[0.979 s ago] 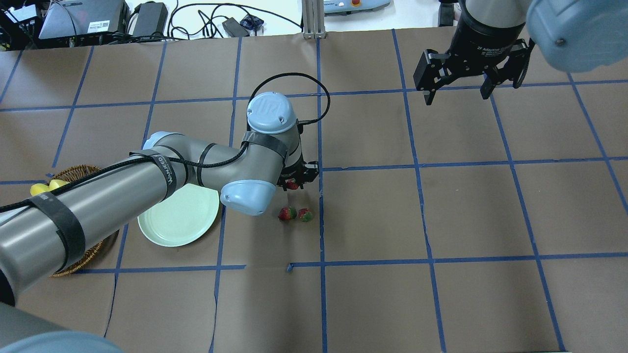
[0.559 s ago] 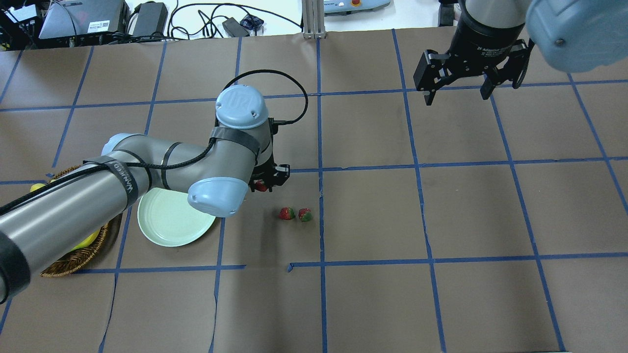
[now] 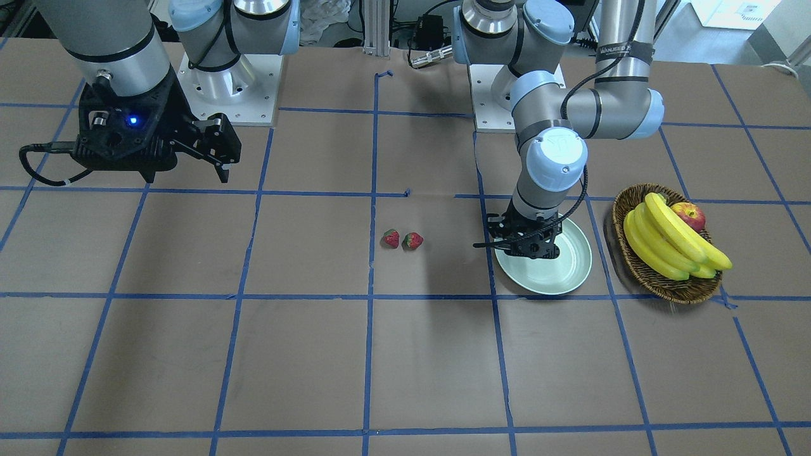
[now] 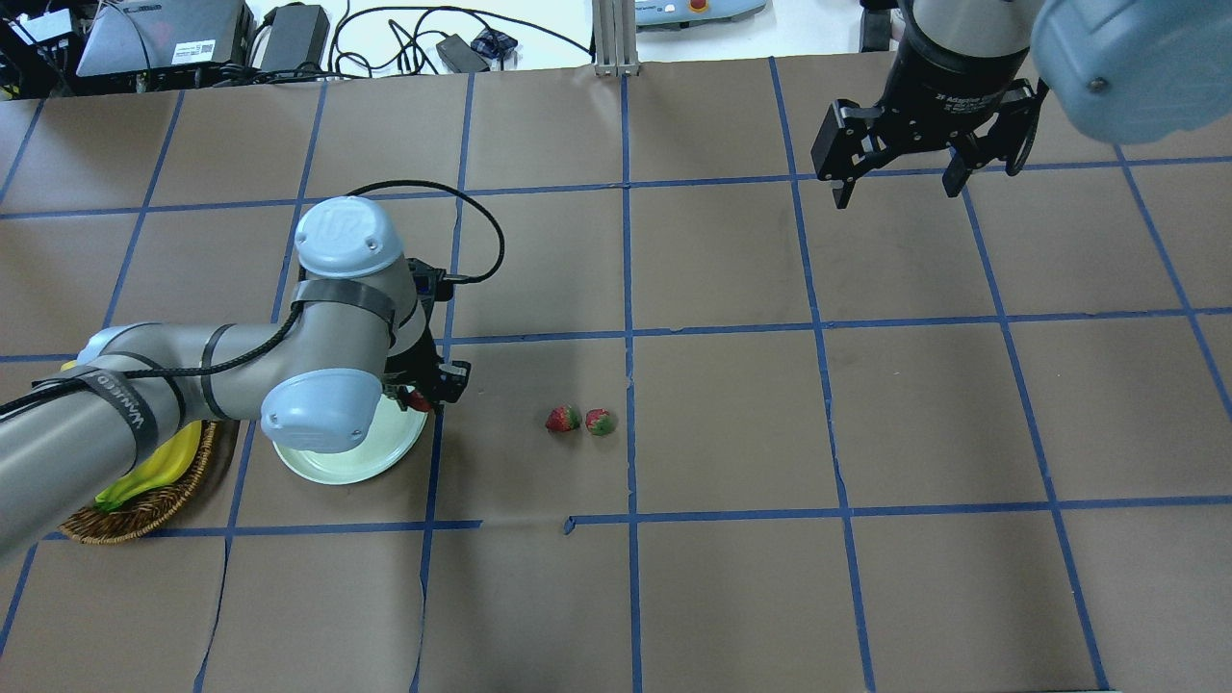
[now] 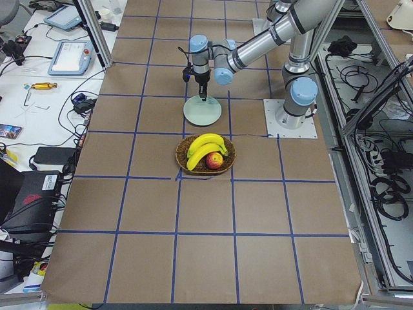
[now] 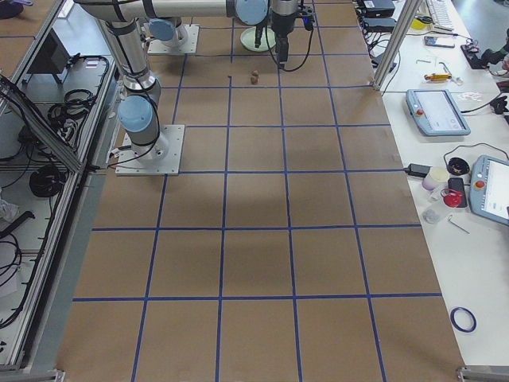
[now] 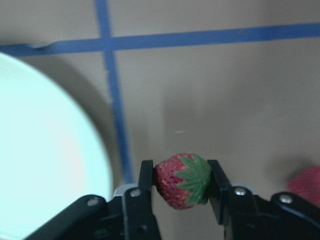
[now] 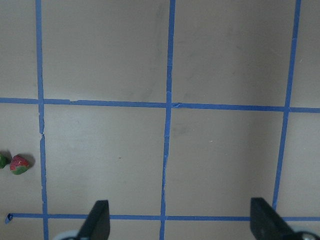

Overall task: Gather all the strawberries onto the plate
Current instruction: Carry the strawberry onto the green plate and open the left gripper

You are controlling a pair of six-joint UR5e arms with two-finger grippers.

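Observation:
My left gripper (image 4: pixel 424 394) is shut on one strawberry (image 7: pixel 182 180), red with a green cap, held between both fingers. It hangs just beside the right rim of the pale mint-green plate (image 4: pixel 351 464), over brown paper and blue tape; the plate (image 7: pixel 45 160) shows empty. Two more strawberries (image 4: pixel 562 419) (image 4: pixel 601 422) lie side by side on the table to the right of the plate in the top view, to its left in the front view (image 3: pixel 391 239) (image 3: pixel 413 240). My right gripper (image 4: pixel 900 188) is open and empty, high over the far right of the table.
A brown wicker basket (image 3: pixel 640 271) with bananas (image 3: pixel 671 244) and a red-yellow apple (image 3: pixel 689 214) stands just beyond the plate, away from the berries. The table is brown paper with a blue tape grid. Cables and devices lie past the far edge.
My left arm has carried the held strawberry leftward, from above the two loose berries to the plate's right rim. The right arm has not moved.

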